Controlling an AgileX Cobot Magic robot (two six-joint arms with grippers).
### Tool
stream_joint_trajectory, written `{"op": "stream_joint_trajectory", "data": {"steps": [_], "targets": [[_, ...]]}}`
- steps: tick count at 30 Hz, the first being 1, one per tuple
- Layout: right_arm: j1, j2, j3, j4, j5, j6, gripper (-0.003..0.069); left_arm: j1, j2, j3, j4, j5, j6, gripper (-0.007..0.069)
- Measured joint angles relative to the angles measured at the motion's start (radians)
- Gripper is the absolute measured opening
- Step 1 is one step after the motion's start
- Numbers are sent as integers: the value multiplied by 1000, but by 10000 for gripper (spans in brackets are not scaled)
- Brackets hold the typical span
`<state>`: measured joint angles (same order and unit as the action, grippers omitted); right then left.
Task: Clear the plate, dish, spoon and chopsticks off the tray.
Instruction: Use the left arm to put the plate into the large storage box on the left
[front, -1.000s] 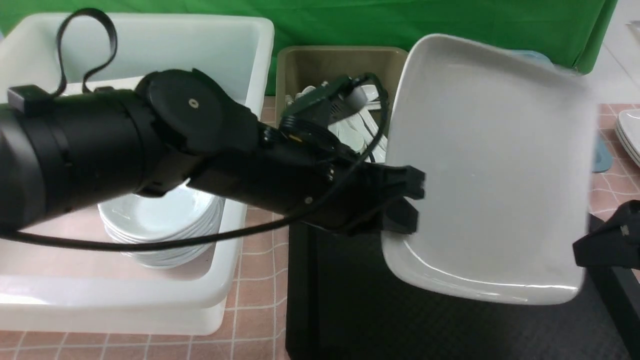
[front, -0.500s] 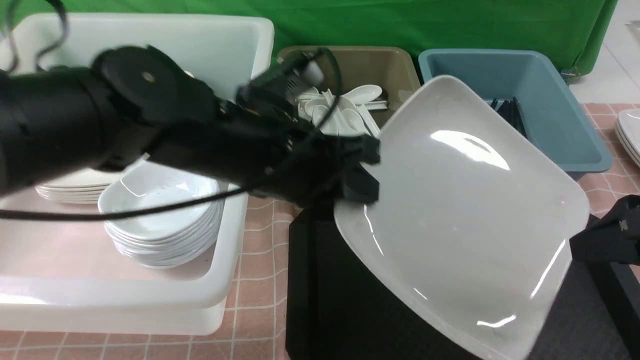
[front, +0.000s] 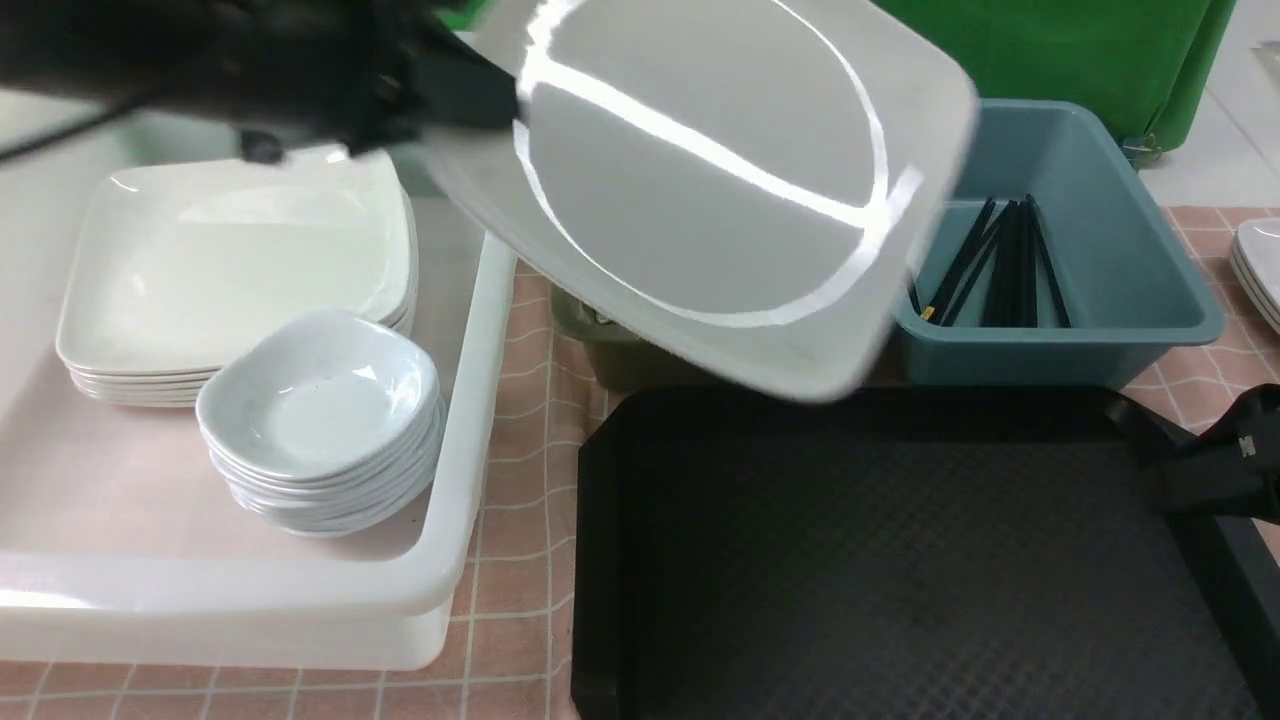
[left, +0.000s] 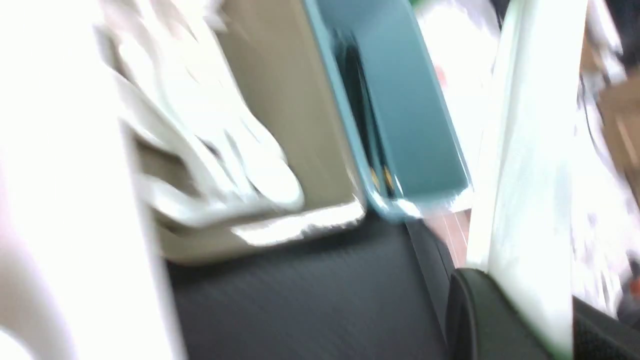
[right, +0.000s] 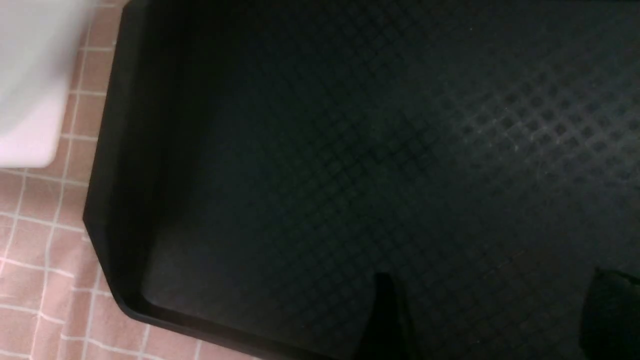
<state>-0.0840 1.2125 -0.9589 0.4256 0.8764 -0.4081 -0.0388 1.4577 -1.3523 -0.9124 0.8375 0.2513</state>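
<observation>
The large white plate (front: 700, 180) hangs tilted in the air above the olive bin, and my left gripper (front: 495, 100) is shut on its left rim. In the left wrist view the plate's edge (left: 525, 175) runs between my left gripper's (left: 535, 320) black fingers (left: 480, 320). The black tray (front: 900, 560) lies bare. My right gripper (front: 1215, 465) hovers open over the tray's right rim, and in its own view the right gripper (right: 495, 320) has only the tray (right: 350, 150) beneath it. Black chopsticks (front: 1000, 265) lie in the blue bin. White spoons (left: 215, 150) fill the olive bin. Small dishes (front: 320, 400) sit stacked in the white tub.
The white tub (front: 470, 420) at the left also holds a stack of square plates (front: 240, 270). The olive bin (front: 610, 350) and the blue bin (front: 1150, 300) stand behind the tray. More white plates (front: 1260, 270) lie at the far right edge.
My left arm has swung the plate up and to the left, off the tray and towards the tub, uncovering the tray and the blue bin. The right gripper has stayed put.
</observation>
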Motion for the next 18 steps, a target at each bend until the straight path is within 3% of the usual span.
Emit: {"op": "stream_joint_trajectory", "data": {"steps": [6, 10, 11, 13, 14, 15, 18], "targets": [[0, 0, 0, 0, -1, 0, 509, 300, 0, -67, 0, 40, 0, 17], [0, 0, 0, 0, -1, -6, 314, 475, 33, -69, 2, 52, 7, 17], [0, 0, 0, 0, -1, -6, 300, 481, 35, -70, 2, 53, 9, 17], [0, 0, 0, 0, -1, -16, 94, 544, 88, -70, 8, 59, 22, 17], [0, 0, 0, 0, -1, -16, 94, 546, 92, -70, 8, 59, 25, 17], [0, 0, 0, 0, -1, -19, 38, 556, 121, -70, 10, 44, 36, 17], [0, 0, 0, 0, -1, -20, 30, 557, 178, -70, 7, 8, 43, 17]]}}
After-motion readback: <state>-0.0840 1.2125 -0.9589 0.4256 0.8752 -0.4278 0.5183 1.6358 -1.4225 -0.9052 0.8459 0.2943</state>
